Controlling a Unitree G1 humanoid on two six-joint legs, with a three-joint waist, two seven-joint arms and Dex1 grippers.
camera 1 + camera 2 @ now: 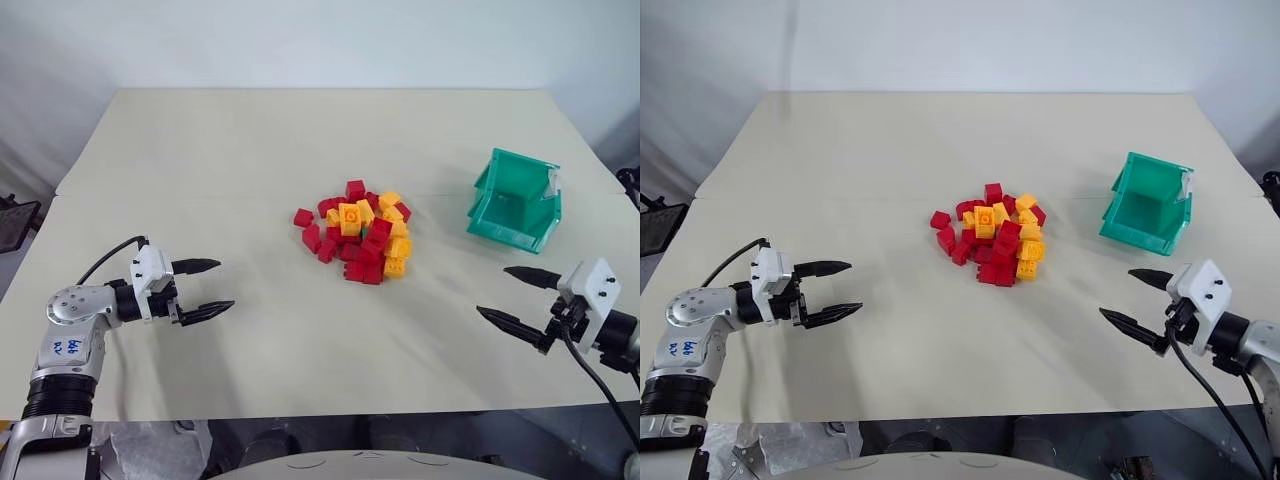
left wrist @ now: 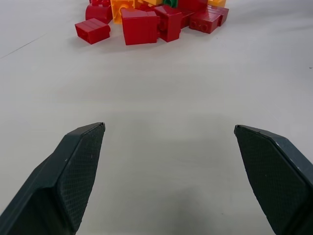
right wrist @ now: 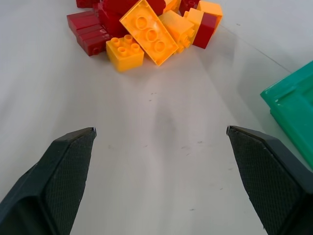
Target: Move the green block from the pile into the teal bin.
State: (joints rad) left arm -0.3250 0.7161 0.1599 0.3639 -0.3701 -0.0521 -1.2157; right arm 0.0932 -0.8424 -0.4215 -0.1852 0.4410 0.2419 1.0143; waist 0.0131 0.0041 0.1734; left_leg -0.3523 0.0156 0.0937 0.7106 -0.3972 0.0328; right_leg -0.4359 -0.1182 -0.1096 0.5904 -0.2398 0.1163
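Both of my grippers hover low over the table [image 1: 250, 140], nearest me: the left gripper [image 1: 205, 288] on the left of the pile [image 1: 358, 232], the right gripper [image 1: 515, 295] on its right, each with its 2 black fingers spread wide and nothing between them. I count 1 pile of red and yellow bricks, mid-table, with bare tabletop all round it and between it and each gripper. I see 1 green block [image 2: 169, 3], a sliver buried among the red bricks. 1 teal bin [image 1: 515, 200] sits right of the pile, apart from it, near the table's right edge.
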